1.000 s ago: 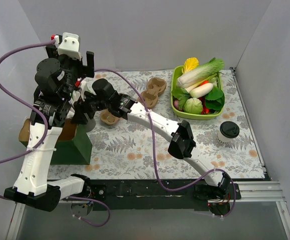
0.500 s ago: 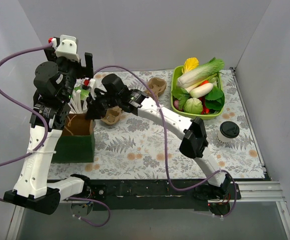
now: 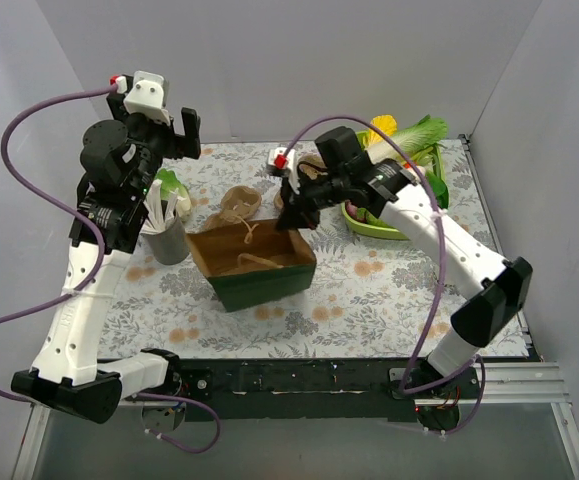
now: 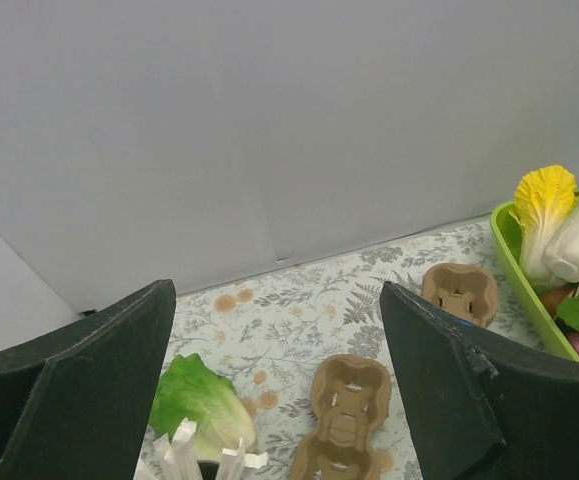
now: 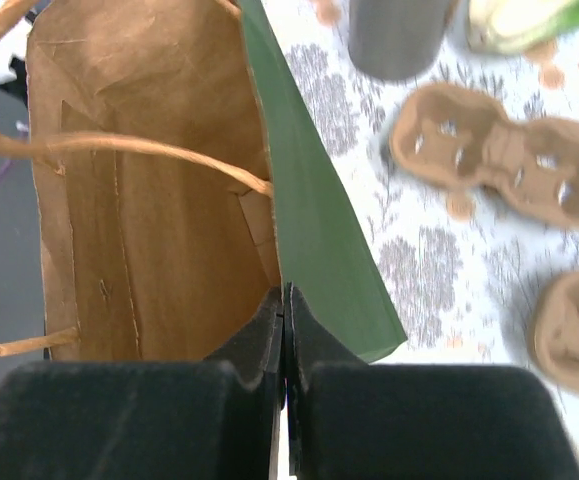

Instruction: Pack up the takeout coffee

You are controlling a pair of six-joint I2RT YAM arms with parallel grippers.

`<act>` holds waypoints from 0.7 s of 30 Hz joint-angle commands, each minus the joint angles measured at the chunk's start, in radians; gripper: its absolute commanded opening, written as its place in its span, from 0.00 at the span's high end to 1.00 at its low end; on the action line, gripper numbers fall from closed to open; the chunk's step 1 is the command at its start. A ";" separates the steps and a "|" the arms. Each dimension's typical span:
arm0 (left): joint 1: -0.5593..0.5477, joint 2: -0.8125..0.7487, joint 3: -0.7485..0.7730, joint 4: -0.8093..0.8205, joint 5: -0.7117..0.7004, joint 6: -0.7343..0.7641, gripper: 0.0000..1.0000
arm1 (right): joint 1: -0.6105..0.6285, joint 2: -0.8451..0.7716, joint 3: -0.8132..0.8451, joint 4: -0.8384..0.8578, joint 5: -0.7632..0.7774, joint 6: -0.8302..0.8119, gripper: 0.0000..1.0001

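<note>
The takeout coffee is hidden in all views; my right arm crosses the right side of the table. A green paper bag (image 3: pixel 259 270) with a brown inside and twine handles stands open mid-table. My right gripper (image 3: pixel 291 213) is shut on the bag's far right rim. In the right wrist view the right gripper (image 5: pixel 285 296) pinches the bag's wall (image 5: pixel 314 230) between brown inside and green outside. My left gripper (image 3: pixel 174 128) hangs high at the back left, open and holding nothing. Seen from the left wrist, the left gripper (image 4: pixel 277 292) has table, a cardboard carrier, lettuce and white utensils in view beyond its open fingers.
A grey cup of white utensils (image 3: pixel 167 240) stands left of the bag, with a lettuce leaf (image 3: pixel 172 185) behind it. Cardboard carriers (image 3: pixel 236 206) (image 4: pixel 349 400) (image 5: pixel 499 170) lie behind the bag. A green tray (image 3: pixel 406 231) of vegetables sits at the back right.
My right gripper has shut on the bag's rim and dragged the bag from the left edge to mid-table. The right arm now covers the spot where the coffee stood.
</note>
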 commanded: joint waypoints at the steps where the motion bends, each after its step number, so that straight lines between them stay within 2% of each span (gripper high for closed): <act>1: 0.003 0.024 -0.050 0.041 0.115 -0.011 0.16 | -0.094 -0.139 -0.121 -0.141 0.000 -0.138 0.99; 4: 0.006 0.047 -0.090 0.038 0.227 0.015 0.16 | -0.166 -0.179 -0.156 -0.176 0.044 -0.146 0.99; 7: 0.005 0.085 -0.127 0.012 0.228 -0.023 0.17 | -0.236 -0.208 -0.173 -0.222 0.066 -0.158 0.99; 12: 0.008 0.196 -0.138 -0.137 0.272 0.018 0.21 | -0.370 -0.315 -0.263 -0.233 0.084 -0.163 0.99; 17: 0.009 0.424 0.000 -0.376 0.278 0.036 0.23 | -0.422 -0.386 -0.366 -0.205 0.103 -0.164 0.99; 21: 0.009 0.561 0.083 -0.478 0.260 0.039 0.25 | -0.463 -0.400 -0.385 -0.193 0.103 -0.160 0.99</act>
